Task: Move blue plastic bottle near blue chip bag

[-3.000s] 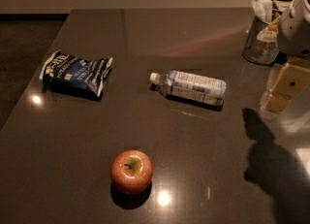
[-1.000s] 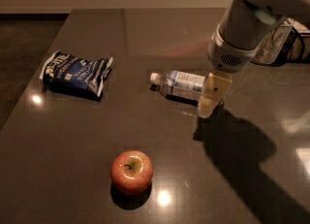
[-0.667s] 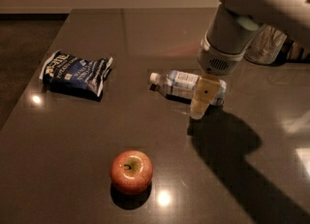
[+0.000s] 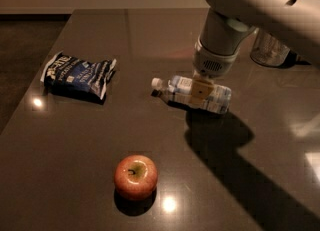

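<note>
The blue plastic bottle [image 4: 218, 98] lies on its side at the middle of the dark table [image 4: 70, 140], white cap pointing left. The blue chip bag [image 4: 77, 75] lies flat to its left, a clear gap apart. My gripper [image 4: 201, 92] hangs down from the arm [image 4: 235, 10] at the upper right and sits right at the bottle's middle, covering part of its label. I cannot tell whether it touches the bottle.
A red-yellow apple [image 4: 135, 176] stands near the front, below the gap between bag and bottle. A clear glass jar [image 4: 270, 50] stands at the back right, partly behind the arm. The table's left edge runs close to the bag.
The arm has swung in from the right edge and come down leftward over the bottle's middle. The bottle has shifted slightly left and toward the front; bag and apple have not moved.
</note>
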You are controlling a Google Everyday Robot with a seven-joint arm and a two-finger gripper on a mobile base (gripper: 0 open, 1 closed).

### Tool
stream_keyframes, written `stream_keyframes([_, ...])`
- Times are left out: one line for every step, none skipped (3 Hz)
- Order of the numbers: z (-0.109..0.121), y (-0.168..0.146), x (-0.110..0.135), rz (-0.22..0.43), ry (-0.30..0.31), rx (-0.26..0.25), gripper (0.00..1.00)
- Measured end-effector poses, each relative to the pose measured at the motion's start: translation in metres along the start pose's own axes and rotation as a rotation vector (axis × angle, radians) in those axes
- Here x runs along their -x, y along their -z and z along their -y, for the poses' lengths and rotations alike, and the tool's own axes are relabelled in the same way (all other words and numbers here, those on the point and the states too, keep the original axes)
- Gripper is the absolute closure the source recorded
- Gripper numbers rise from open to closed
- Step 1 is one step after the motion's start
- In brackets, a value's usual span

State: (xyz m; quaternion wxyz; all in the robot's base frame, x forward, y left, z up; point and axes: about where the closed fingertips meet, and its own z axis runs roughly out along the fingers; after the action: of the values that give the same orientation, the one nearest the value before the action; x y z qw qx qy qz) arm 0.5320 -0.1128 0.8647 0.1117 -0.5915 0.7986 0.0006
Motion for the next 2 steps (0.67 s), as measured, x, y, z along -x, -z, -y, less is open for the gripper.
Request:
stream_keyframes([-0.001, 0.001, 0.013, 0.004, 0.016, 0.006, 0.64])
stream_keyframes([-0.001, 0.004, 0.037, 0.029, 0.044, 0.014, 0.87])
